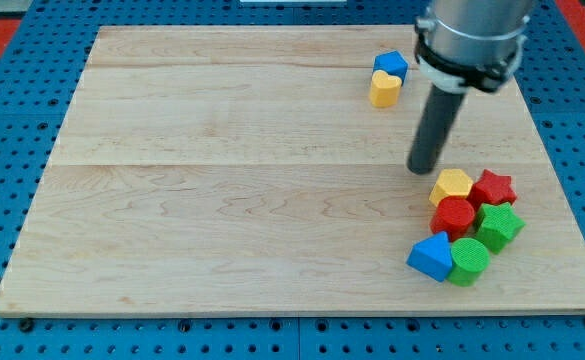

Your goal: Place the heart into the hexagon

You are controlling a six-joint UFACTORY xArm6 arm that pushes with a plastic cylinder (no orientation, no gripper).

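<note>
Green plastic cylinder (469, 261) nearest on wooden surface (222, 200); my tip (423, 168) just above-left of yellow plastic hexagon (451, 185), yellow plastic heart (384, 89) well apart; no pincer fitted.

Only the arm's end section was seen, entering from the view's top right. Upper part: a wide cylindrical housing, grey metallic finish, soft highlights on its curved face. Around its lower edge a black collar was fitted, with a thin white ring just beneath it. A small dark lug was noted on the collar's right side; detail too small to resolve. Below the collar, a straight dark rod (434, 128) was mounted, round in section, charcoal to black, matte, narrower than the housing. My tip (423, 169) was cut flat and plain. No cables, screws or markings could be made out.
</note>
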